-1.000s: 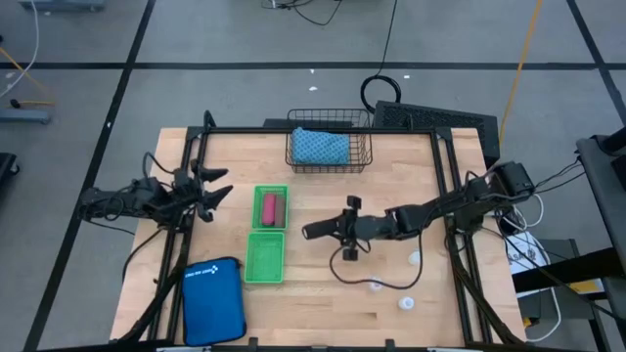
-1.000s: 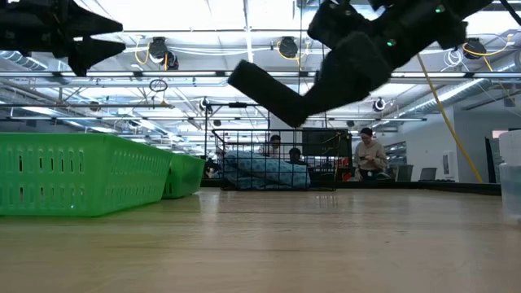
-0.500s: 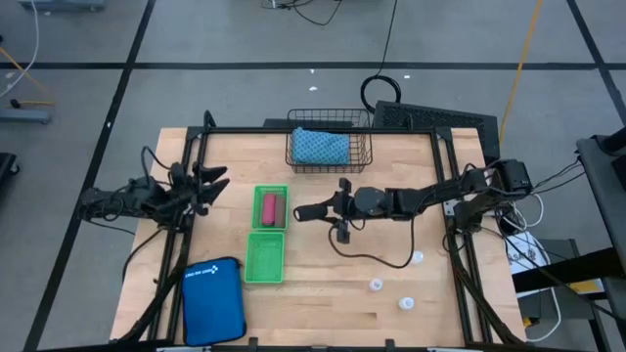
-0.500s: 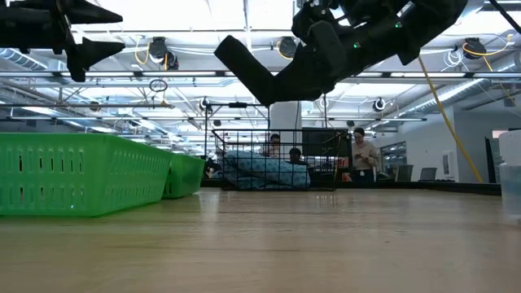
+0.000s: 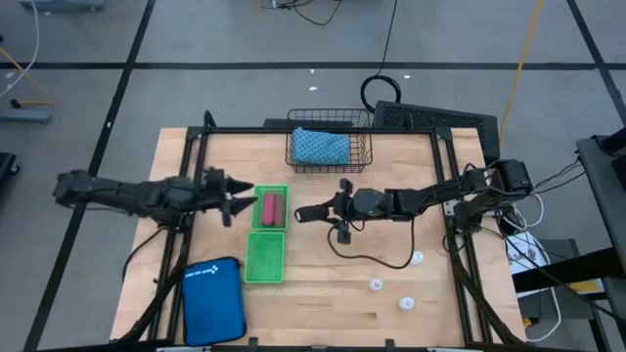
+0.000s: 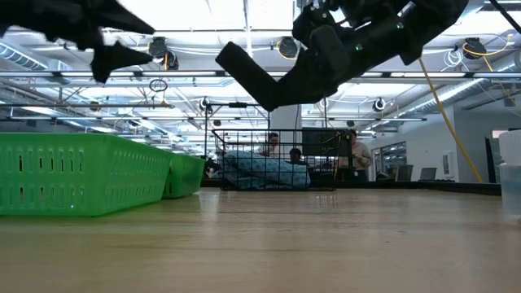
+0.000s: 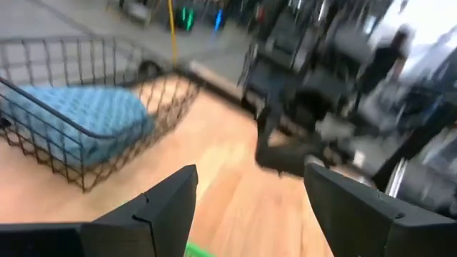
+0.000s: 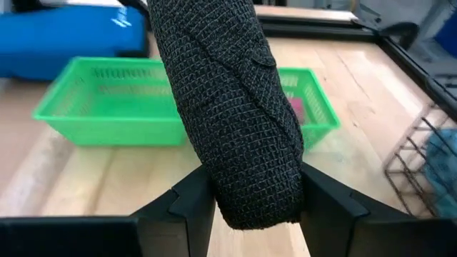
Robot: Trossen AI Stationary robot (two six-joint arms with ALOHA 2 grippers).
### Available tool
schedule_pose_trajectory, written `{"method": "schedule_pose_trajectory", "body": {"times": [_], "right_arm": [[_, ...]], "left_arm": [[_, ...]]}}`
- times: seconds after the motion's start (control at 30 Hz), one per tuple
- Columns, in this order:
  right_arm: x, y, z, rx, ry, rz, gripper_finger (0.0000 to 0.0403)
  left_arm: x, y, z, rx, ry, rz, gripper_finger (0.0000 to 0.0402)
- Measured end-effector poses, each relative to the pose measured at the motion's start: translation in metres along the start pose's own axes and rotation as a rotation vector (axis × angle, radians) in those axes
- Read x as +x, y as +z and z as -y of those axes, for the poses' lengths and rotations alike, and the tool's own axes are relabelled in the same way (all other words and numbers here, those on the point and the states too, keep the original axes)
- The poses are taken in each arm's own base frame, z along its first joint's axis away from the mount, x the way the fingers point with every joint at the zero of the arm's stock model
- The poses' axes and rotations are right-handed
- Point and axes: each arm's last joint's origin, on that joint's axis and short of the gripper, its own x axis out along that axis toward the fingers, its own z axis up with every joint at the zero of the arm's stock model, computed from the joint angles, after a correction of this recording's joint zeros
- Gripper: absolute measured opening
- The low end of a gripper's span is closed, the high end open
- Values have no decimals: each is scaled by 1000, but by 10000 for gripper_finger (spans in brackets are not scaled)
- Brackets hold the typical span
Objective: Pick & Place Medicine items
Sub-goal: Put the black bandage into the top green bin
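The right pincer [image 5: 305,211] hangs above the middle of the desk [image 5: 323,303], clamped on the black oblong piece [image 8: 228,114], a roll wrapped in dark mesh that juts out well past the fingertips. It sits just beside the far green basket [image 5: 271,190], on the side away from the desk's left edge. That basket holds the pink piece [image 5: 268,208] and a brown piece [image 5: 279,208] lying next to it. The near green basket [image 5: 265,256] looks bare from above.

The left pincer [image 5: 242,204] reaches in from the left edge, jaws apart and holding nothing, its tips at the rim of the same far basket. That is my worry: both arms are closing on one small basket from opposite sides. If the right one swings its long roll across now, it could clip the left fingers or catch the basket wall and shove the whole thing.

The grip looks short too, with most of the roll overhanging, so a quick turn could let it tilt or slip out short of the basket.

Three small white bottles [image 5: 376,285] stand near the front right corner, well apart from all this. A trailing cable loops toward them and might knock one over.

The blue zip pouch [image 5: 213,300] at the front left carries a white logo, too small to read. The wire basket [image 5: 330,149] at the back edge holds a blue cloth bundle.
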Motion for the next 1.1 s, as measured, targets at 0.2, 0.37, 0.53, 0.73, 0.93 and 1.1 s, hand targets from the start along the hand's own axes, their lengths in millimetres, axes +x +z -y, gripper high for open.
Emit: {"method": "schedule_pose_trajectory", "body": {"times": [0.2, 0.37, 0.53, 0.73, 0.93, 1.1], "right_arm": [[0, -6, 1, -44, -58, -67, 159], [-1, -8, -3, -99, -48, -86, 159], [-3, -8, -16, -243, -44, -84, 159], [-7, -6, -32, -453, -173, -83, 159], [-10, -6, -36, -601, -324, -125, 159], [-12, -3, -40, -685, -375, -125, 159]], "left_arm": [[46, 31, 32, 25, 74, -284, 269], [90, 60, 61, 29, -14, -451, 269], [135, 83, 79, 40, -88, -474, 269], [179, 74, 77, 8, -57, -627, 269], [210, 52, 70, -95, -151, -755, 269], [220, 44, 60, -148, -102, -787, 269]]}}
